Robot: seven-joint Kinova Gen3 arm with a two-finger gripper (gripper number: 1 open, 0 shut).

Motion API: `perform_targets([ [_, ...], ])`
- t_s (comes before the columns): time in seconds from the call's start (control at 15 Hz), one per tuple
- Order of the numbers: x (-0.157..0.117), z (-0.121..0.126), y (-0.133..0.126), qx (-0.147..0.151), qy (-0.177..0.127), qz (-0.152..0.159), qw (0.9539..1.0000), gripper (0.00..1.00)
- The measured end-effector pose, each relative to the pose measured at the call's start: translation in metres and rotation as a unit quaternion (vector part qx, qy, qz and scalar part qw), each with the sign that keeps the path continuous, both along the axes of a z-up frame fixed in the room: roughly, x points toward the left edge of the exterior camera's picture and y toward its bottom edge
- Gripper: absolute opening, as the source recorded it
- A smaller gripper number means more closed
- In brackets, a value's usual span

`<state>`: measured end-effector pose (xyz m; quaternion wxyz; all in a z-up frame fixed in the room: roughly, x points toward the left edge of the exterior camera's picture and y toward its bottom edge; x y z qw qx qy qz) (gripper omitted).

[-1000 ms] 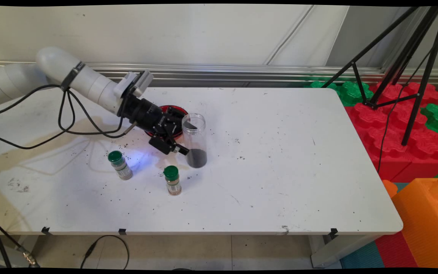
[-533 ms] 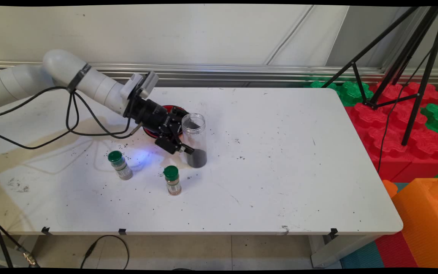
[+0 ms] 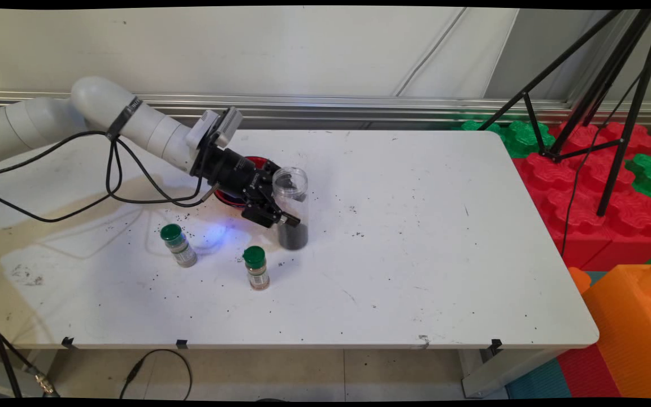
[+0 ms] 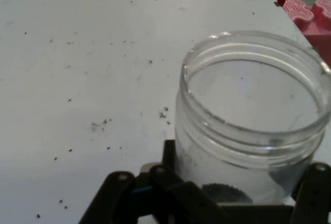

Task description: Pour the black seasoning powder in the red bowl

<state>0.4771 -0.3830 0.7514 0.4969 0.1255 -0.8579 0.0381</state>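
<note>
A clear, lidless jar (image 3: 291,195) stands upright near the table's middle, with dark grains filling its bottom. My gripper (image 3: 287,217) reaches down at a slant from the left, closing, with the jar's lower half between its fingers. In the hand view the jar (image 4: 248,125) fills the right side, its rim toward the camera. One black finger (image 4: 169,154) lies against its left wall and the other (image 4: 314,182) stands at its right. A red dish (image 3: 255,162) lies mostly hidden behind the hand.
Two small spice bottles with green caps stand in front of the hand, one at the left (image 3: 178,245), one nearer the jar (image 3: 256,267). Dark crumbs dot the table (image 3: 416,254). A black tripod (image 3: 602,113) and red foam blocks (image 3: 585,192) stand off its right end.
The hand has slid right and slightly back toward the jar, so its fingers now stand on either side of it. The jar and both bottles stay put.
</note>
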Motion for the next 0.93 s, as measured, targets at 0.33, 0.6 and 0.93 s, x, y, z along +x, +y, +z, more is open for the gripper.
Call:
perform_targets([
  [0.33,-0.003,0.0,0.002,0.002,0.003,-0.001,1.0,0.0],
  [0.6,-0.002,0.004,0.002,0.003,0.008,0.0,1.0,0.0],
  [0.93,0.004,0.02,-0.006,-0.003,0.022,0.016,0.9996,0.0],
])
